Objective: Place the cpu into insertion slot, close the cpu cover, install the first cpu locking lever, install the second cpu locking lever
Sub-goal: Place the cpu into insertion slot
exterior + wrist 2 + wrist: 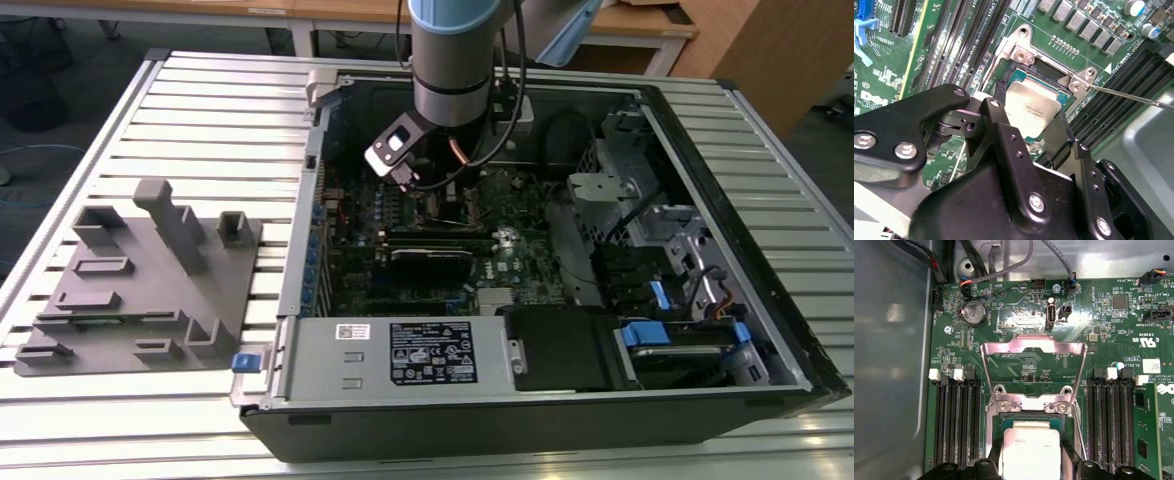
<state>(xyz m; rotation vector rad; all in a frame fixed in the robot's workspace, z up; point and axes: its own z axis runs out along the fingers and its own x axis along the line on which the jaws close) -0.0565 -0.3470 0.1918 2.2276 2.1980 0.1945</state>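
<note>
Between the fingertips of the gripper (1026, 125), the cpu (1030, 107) sits right over the insertion slot (1019, 75), silver top up. The black fingers (996, 125) close on its two opposite edges and pinch it. Hard to tell if the chip is seated or just above the socket, as the fingers hide its lower edge.

In the first wrist view the cpu (1031, 452) covers most of the insertion slot (1031, 407). The cpu cover (1034, 346) is flipped open and lies back over the green motherboard (1014, 315), beyond the slot's hinge side. A thin locking lever (1134, 95) sticks out sideways from the socket corner, unlatched. Long black memory slots (956, 420) run on both sides of the socket, and a coin battery (974, 311) sits further out.

In the exterior view the arm (454, 60) reaches down into the open computer case (747, 300) on a slatted table (200, 100). A grey fixture (134, 280) lies on the exterior view's left, close beside the case.
</note>
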